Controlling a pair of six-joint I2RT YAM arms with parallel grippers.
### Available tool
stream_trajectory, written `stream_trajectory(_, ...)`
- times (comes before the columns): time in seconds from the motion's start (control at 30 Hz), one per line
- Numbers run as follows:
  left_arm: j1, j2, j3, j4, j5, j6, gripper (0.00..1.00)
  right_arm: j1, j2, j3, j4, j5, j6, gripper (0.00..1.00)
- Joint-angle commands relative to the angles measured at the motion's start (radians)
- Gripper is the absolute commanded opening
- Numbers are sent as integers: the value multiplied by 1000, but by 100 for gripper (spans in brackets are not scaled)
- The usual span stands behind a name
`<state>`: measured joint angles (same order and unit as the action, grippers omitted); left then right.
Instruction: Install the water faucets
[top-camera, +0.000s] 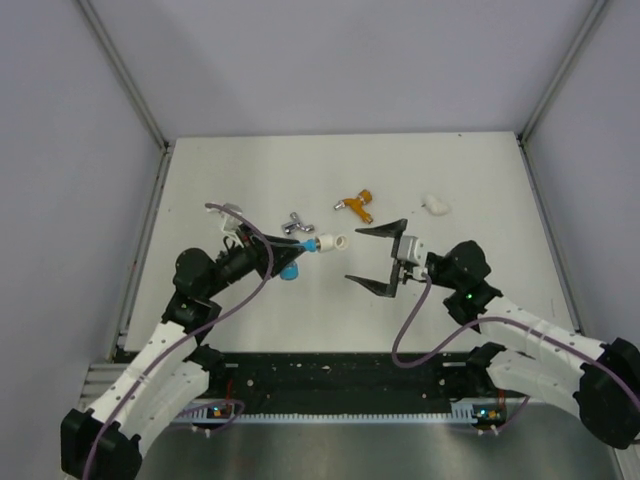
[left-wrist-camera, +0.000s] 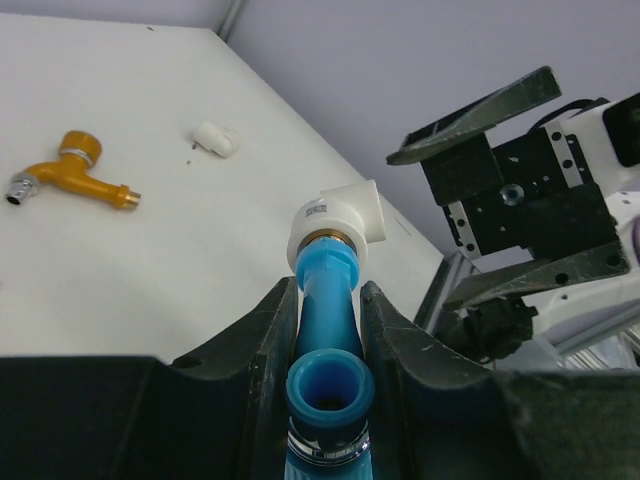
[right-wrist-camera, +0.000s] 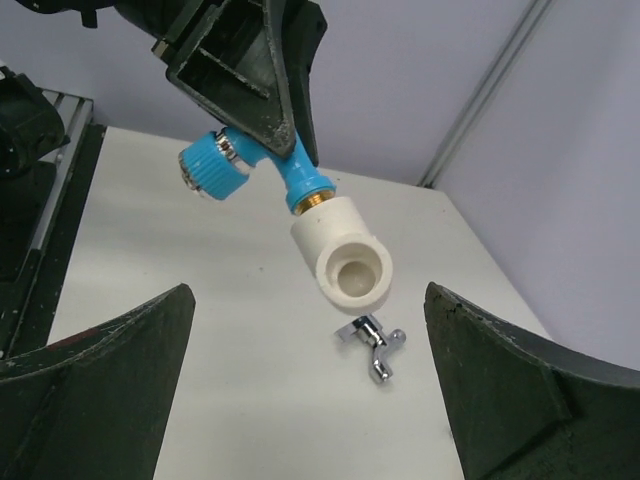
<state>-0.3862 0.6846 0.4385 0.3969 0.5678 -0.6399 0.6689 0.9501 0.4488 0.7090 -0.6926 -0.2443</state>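
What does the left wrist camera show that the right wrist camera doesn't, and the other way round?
Only the left wrist view: the orange faucet and a loose white elbow beyond it. Only the right wrist view: the silver faucet, lying below the held parts. Both: the blue faucet shut in the left gripper, with a white elbow fitting on its threaded end.

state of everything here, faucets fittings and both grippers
blue faucet: held in the air
fitted elbow: on the blue faucet's threaded end
orange faucet: lying loose, no fitting
silver faucet: lying loose, no fitting
loose elbow: lying alone, unattached
left gripper: shut on blue faucet
right gripper: open, empty
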Motion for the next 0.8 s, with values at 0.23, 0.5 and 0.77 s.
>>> stream_trajectory(0.23, 4, 0, 51, 191, 217, -130, 0, -6, 119, 77, 218, -94, 28, 90)
stream_trajectory(0.5, 6, 16, 65, 194, 262, -121, 0, -6, 159, 148, 208, -229, 102, 74)
stream_trajectory(0.77, 1, 33, 77, 276, 346, -132, 0, -6, 203, 203, 161, -272, 195, 34)
